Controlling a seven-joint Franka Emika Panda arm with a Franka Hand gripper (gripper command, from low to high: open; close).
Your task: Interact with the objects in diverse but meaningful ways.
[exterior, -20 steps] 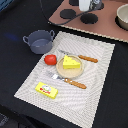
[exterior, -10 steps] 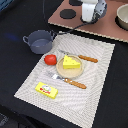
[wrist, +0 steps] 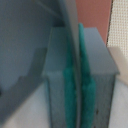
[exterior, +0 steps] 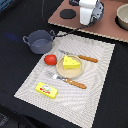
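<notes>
On the striped placemat (exterior: 97, 85) a yellow holed cheese wedge (exterior: 71, 62) rests on a tan plate (exterior: 76, 74). A red tomato (exterior: 50, 59) lies beside the plate, and a flat yellow labelled box (exterior: 46, 89) sits near the mat's front corner. The grey two-handled pot (exterior: 39, 41) stands at the exterior view's left. My white gripper (exterior: 89, 21) is far from these, up on the brown board against a dark round vessel (exterior: 100, 11). In the wrist view my gripper (wrist: 76, 85) has its teal pads (wrist: 86, 95) shut on a thin grey curved rim (wrist: 70, 30).
The brown board (exterior: 110, 29) at the back carries a black round disc (exterior: 67, 14) and a tan bowl (exterior: 123, 17) at the exterior view's right. A wooden-handled knife (exterior: 84, 58) and fork (exterior: 71, 81) flank the plate.
The gripper has come lower in the exterior view, lowering the held dark vessel toward the board. The items on the placemat have not moved.
</notes>
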